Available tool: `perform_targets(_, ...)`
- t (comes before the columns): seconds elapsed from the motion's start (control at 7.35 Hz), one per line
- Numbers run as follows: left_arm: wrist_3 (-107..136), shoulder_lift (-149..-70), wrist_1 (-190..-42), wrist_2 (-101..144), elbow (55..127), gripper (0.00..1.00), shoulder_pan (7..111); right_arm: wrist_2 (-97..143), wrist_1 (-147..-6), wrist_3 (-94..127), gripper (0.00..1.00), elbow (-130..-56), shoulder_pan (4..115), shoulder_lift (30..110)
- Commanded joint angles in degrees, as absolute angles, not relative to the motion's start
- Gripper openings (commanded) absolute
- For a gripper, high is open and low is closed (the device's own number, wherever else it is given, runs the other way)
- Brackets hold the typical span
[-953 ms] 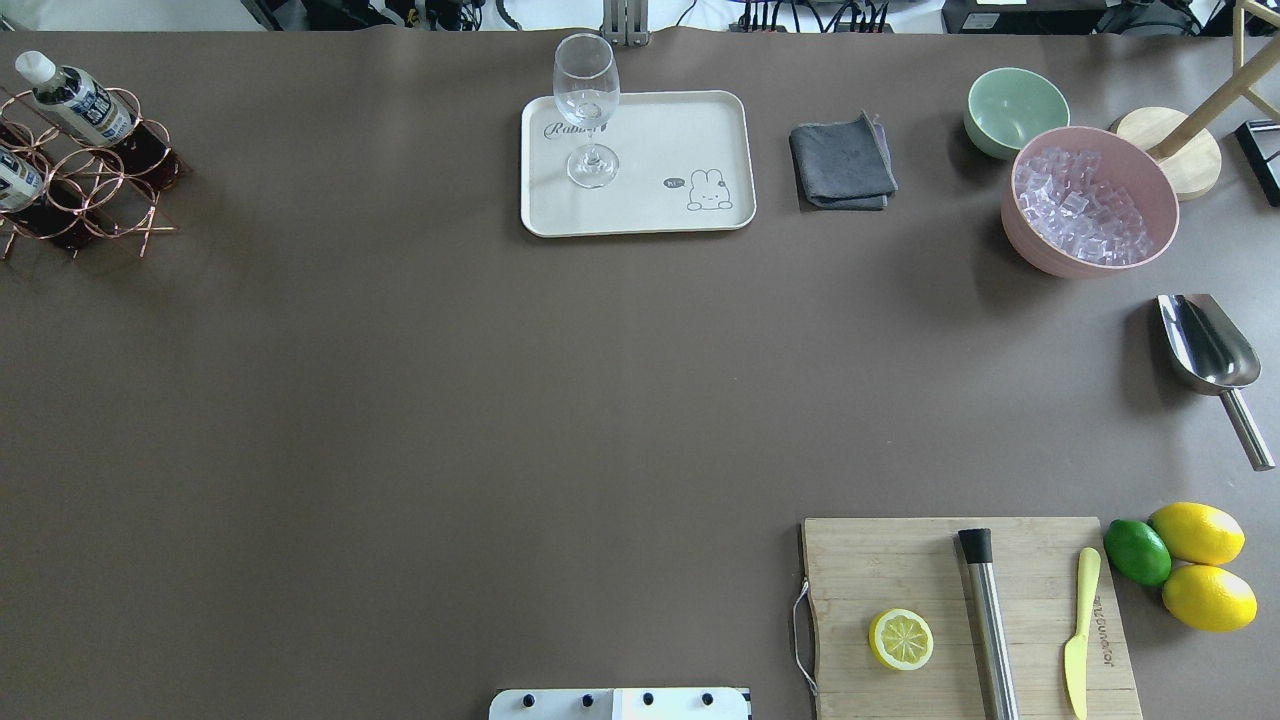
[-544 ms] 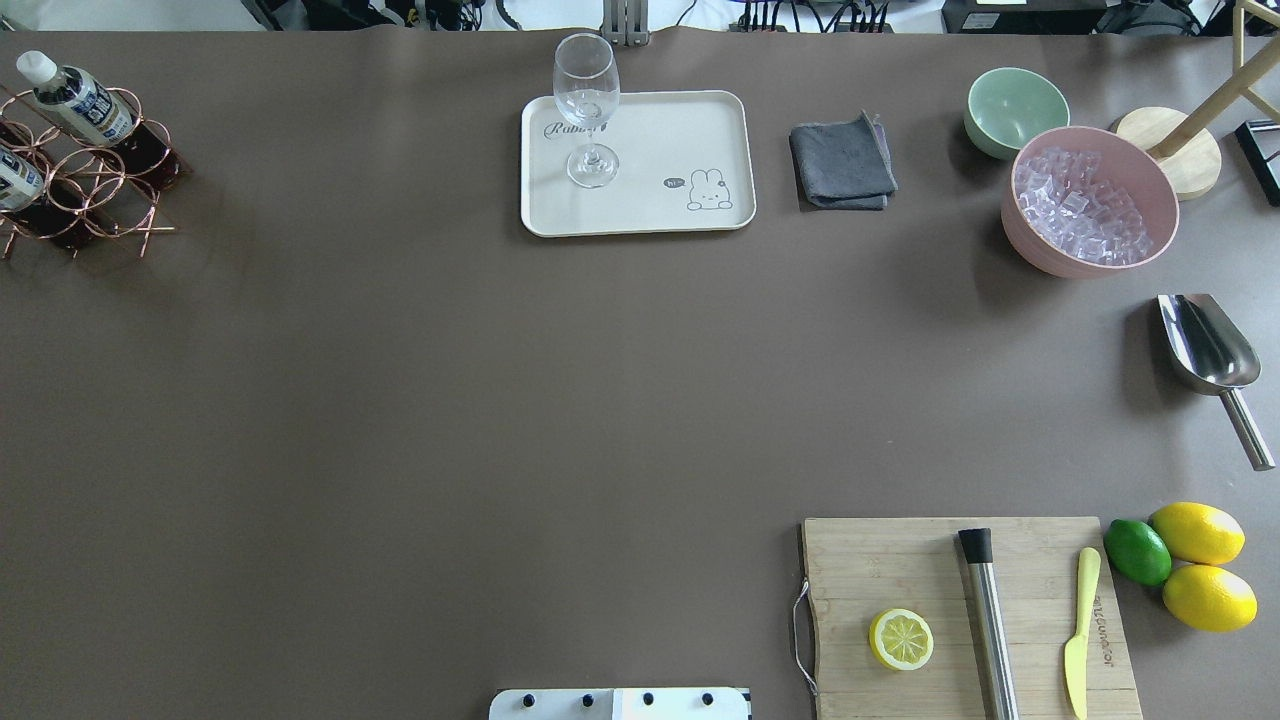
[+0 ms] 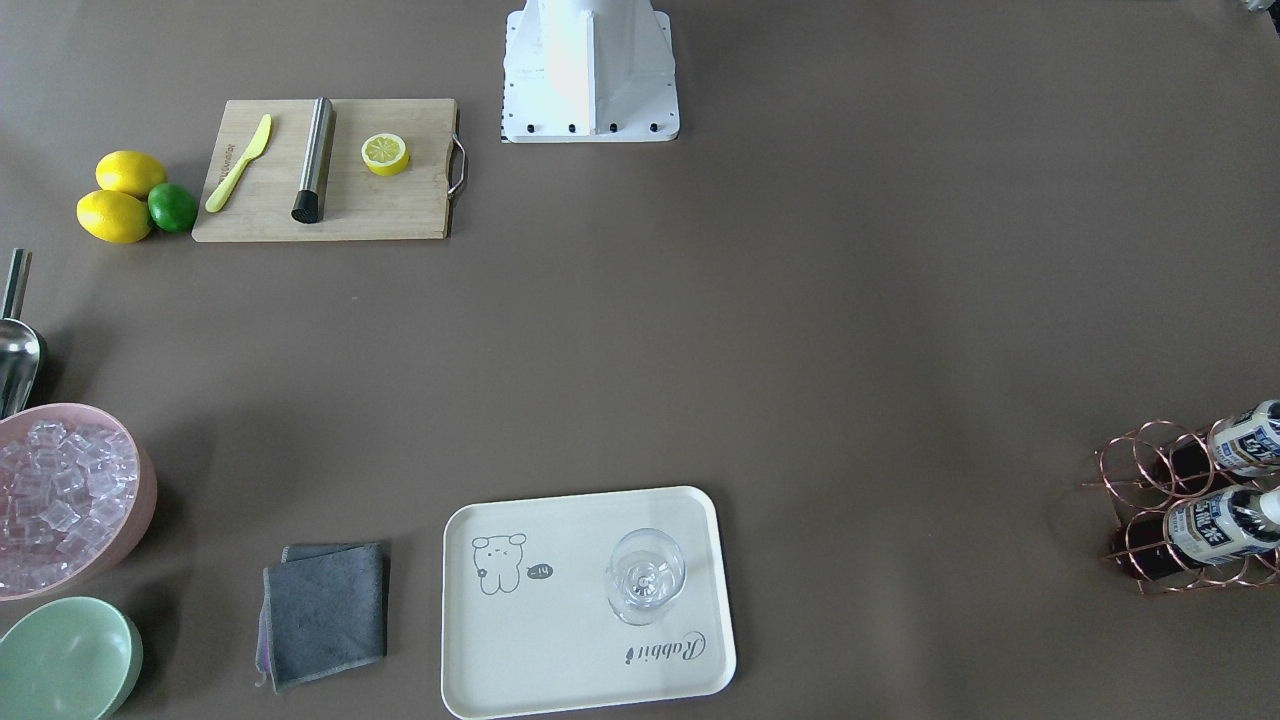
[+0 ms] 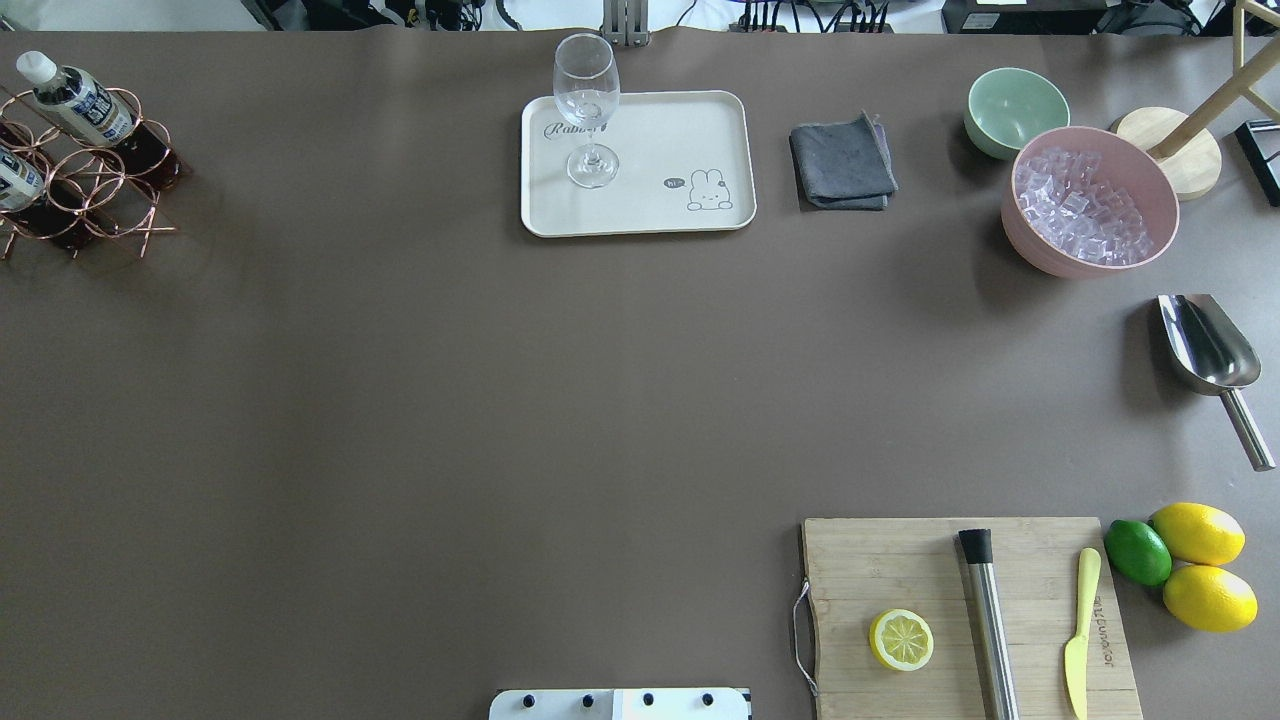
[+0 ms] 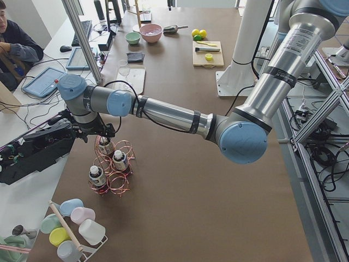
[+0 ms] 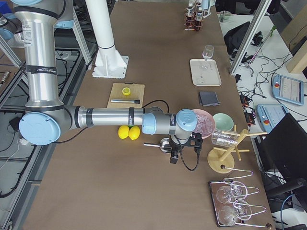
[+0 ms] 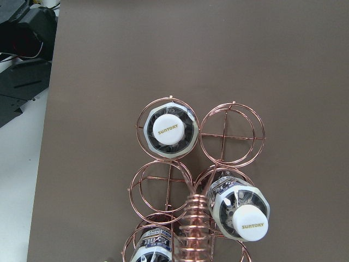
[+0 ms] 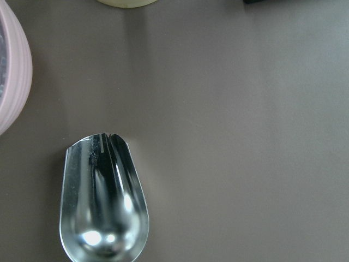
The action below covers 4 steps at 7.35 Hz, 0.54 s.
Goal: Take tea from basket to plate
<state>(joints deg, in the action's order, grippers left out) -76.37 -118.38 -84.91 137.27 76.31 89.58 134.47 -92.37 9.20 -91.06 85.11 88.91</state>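
Arms first: our left arm [image 5: 163, 112] stretches long and almost level toward the desk's far left corner, wrist bent down so the left claw [image 5: 101, 136] hangs just over the wire basket [image 4: 90, 190]. That claw is open. Three tea bottles [image 7: 168, 130] sit capped in the basket rings. The plate [image 4: 680, 130] lies at the middle of the far edge with a glass [image 4: 586, 110] on it. Our right arm [image 6: 110, 117] reaches low toward the right edge, and the right claw [image 6: 184, 149] points down above a metal scoop [image 8: 103, 202], also open
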Motion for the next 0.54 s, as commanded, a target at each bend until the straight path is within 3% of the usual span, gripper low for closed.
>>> perform_targets(0.0,-76.29,-118.13,-85.08,137.29,76.20,0.69,89.38,134.65,-92.37,9.14,1.00,-91.05,84.46,88.95)
perform_targets(0.27,-76.20,-118.12,-84.64,137.20,76.55,0.02,89.38,134.65,-92.37,9.14,1.00,-91.58,84.46,88.68)
perform_targets(0.41,-76.11,-118.12,-84.55,137.20,76.55,0.00,89.65,134.56,-92.37,9.14,1.00,-93.32,83.77,88.59)
